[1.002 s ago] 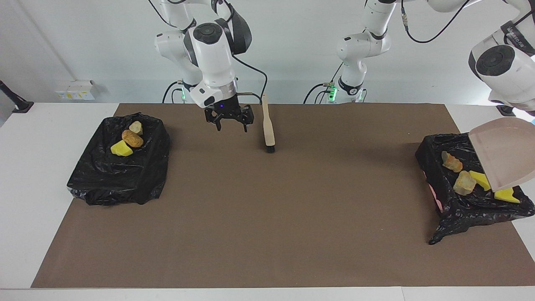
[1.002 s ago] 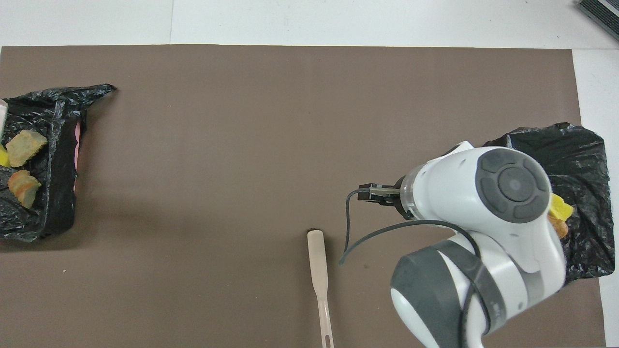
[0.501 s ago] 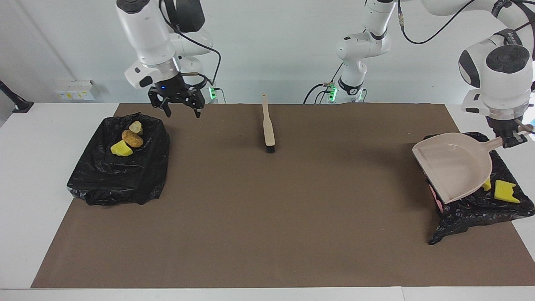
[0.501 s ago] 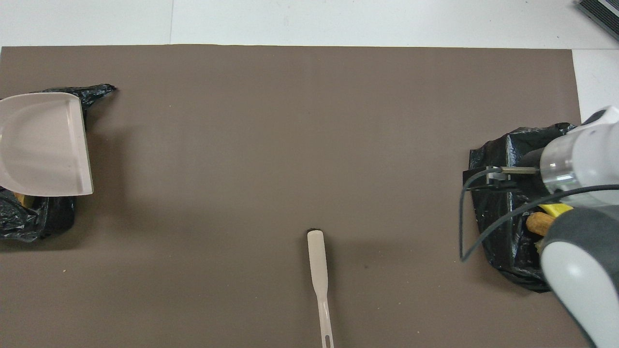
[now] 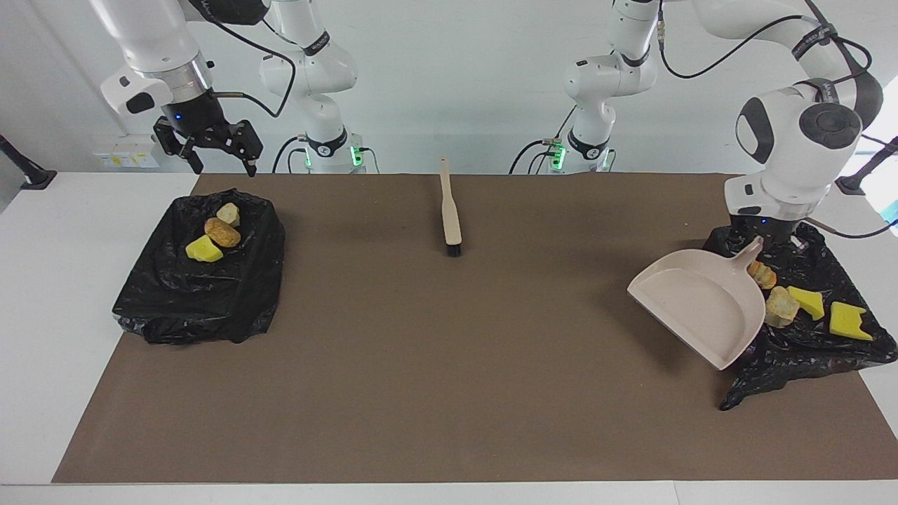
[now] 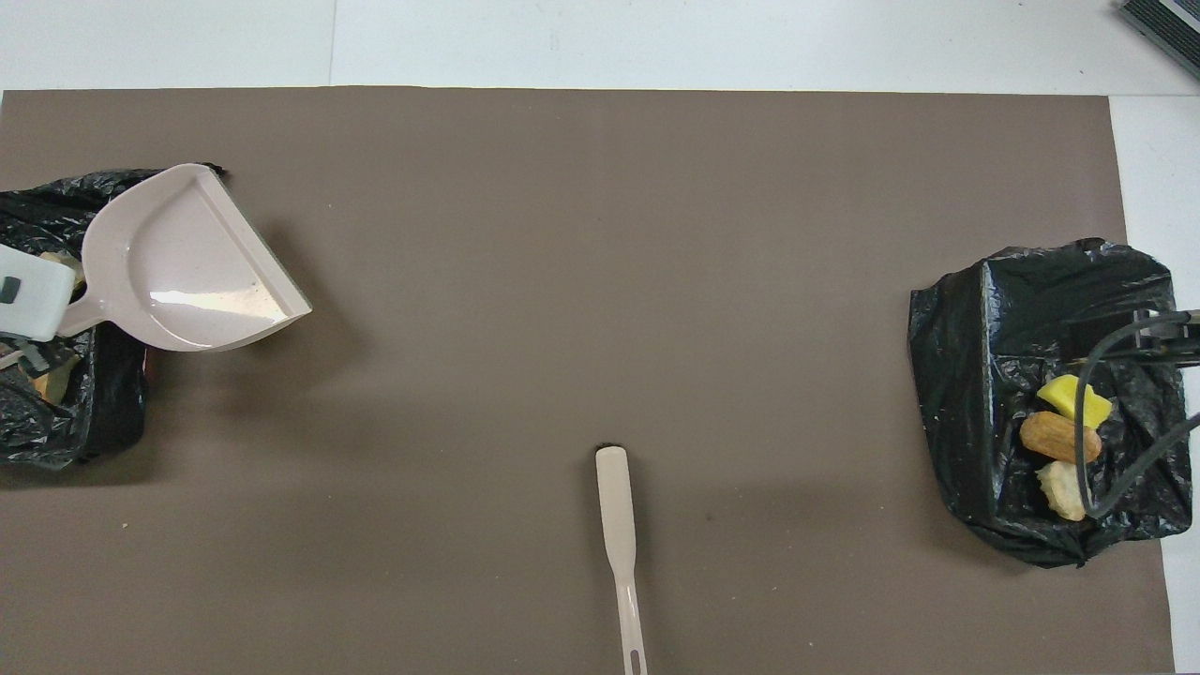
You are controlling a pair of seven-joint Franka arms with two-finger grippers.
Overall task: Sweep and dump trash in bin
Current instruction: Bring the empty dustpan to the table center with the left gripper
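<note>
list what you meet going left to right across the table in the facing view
black bag-lined bin holding three sponge chunks → beige black-bristled brush → beige plastic dustpan, held by the left gripper → black bag-lined bin holding four sponge chunks

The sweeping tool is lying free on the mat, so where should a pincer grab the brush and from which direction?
Grip the brush on its slim handle, the end nearest the robots, coming straight down from above. It lies flat on the brown mat with the bristle head pointing away from the robots, so the narrow handle offers two free sides to close across.
</note>
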